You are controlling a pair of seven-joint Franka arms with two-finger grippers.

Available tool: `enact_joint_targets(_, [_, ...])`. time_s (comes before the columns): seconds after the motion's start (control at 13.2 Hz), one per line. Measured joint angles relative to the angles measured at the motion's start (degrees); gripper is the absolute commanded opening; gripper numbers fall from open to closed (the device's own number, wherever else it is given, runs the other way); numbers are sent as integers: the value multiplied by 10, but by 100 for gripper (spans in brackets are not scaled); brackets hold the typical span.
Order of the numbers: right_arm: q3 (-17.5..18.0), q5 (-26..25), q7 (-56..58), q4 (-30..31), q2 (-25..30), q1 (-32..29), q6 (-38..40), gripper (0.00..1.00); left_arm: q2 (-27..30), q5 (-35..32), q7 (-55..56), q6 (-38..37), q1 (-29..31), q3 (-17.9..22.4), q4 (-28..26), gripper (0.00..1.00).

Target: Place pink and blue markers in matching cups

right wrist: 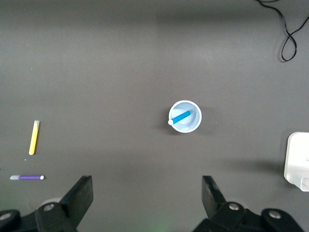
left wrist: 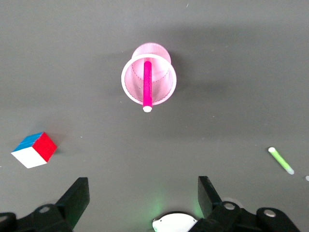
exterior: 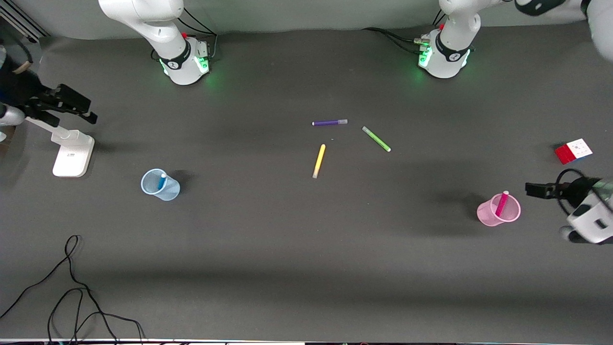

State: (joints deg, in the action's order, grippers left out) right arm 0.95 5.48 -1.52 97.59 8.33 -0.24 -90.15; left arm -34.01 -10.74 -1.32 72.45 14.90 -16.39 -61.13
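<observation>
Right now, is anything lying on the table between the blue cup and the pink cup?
Front view: only bare mat between the blue cup and pink cup; the yellow marker lies just off that line.

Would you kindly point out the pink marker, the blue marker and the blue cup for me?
pink marker [left wrist: 147, 84], left wrist view, middle of its shaft.
blue marker [right wrist: 182, 117], right wrist view, middle of its shaft.
blue cup [exterior: 168, 192], front view, outer wall.
</observation>
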Motion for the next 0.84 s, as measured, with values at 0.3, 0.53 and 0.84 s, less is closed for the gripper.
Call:
enact_joint_targets(0.3, [-18, -16, 3, 7, -9, 1, -8, 100, 115, 24, 0, 61, -1, -3, -97, 100])
enact_joint_targets(0.53, [-20, -23, 3, 7, -10, 2, -7, 100, 209, 52, 0, 138, 0, -1, -224, 100])
enact_joint_targets(0.84, [-56, -23, 3, 3, -24, 42, 3, 100, 297, 85, 0, 171, -69, 70, -311, 100])
